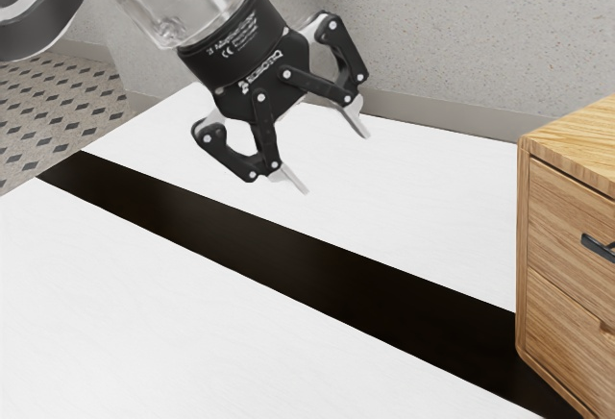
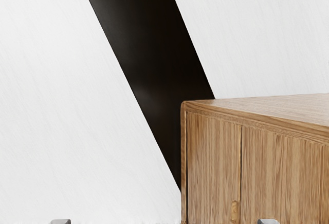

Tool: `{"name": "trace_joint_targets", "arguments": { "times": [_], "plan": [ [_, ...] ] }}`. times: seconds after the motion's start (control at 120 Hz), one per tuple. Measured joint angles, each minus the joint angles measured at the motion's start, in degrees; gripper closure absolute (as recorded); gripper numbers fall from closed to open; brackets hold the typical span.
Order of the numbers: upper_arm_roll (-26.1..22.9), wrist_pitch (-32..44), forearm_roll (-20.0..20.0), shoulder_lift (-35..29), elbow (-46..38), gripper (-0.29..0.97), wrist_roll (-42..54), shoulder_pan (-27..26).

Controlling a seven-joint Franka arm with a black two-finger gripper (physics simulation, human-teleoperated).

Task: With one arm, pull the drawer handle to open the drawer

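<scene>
Exterior view: gripper [image 1: 327, 155] hangs above white table [image 1: 144, 323], fingers spread wide, nothing between them. Wooden cabinet [image 1: 562, 275] stands at exterior view's right edge, well apart from gripper. Dark drawer handle [image 1: 598, 246] on upper drawer front, untouched. Black stripe [image 1: 288, 246] crosses table, reaching cabinet base. Wrist view: cabinet corner beside stripe.
</scene>
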Motion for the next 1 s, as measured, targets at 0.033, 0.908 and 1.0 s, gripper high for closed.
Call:
{"name": "trace_joint_targets", "arguments": {
  "times": [0.033, 0.908, 1.0],
  "plan": [
    [-0.75, 0.98, 0.15, 0.01, -0.33, 0.27, -0.12, -0.09],
    [-9.88, 17.24, -2.04, 9.92, -2.02, 0.38, 2.66, -1.78],
    [-10.88, 18.94, -2.08, 11.10, -1.97, 0.38, 2.97, -1.27]
  ]
}}
